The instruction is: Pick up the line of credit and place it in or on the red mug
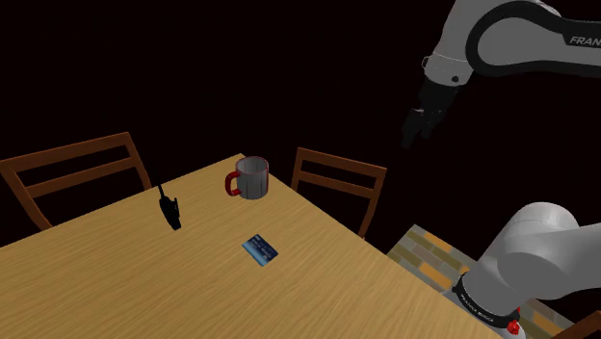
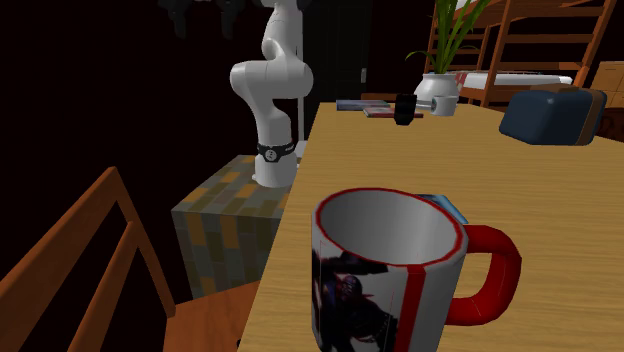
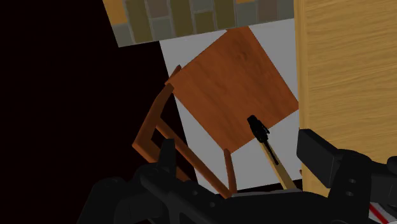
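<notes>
Closest to the arm's base, the brick-patterned stand (image 1: pixel 431 258) sits just off one long edge of the table (image 1: pixel 116 289). A wooden chair (image 1: pixel 339 183) is drawn up to that same edge beside it. The gripper (image 1: pixel 415 127) hangs high over this chair, outside the table's edge and not above the top. In the wrist view its fingers (image 3: pixel 321 153) stand wide apart with nothing between them; the chair's seat lies below and the table's edge runs alongside. A little in from that edge, the blue card (image 1: pixel 260 249) lies flat on bare wood. Its long axis runs roughly parallel to the edge, with one short end toward the mug's corner of the table and the other toward the stand's end. The top is bare all around it, leaving open room on every side and above. Farther along, the mug (image 1: pixel 252 177) stands upright just inside the table's corner, apart from the card. It is pale with a red handle, and the handle is turned toward a black object (image 1: pixel 169 209) lying near the other edge that leaves that corner. Beyond that edge stands a second chair (image 1: pixel 77 173), with a black area behind it.
</notes>
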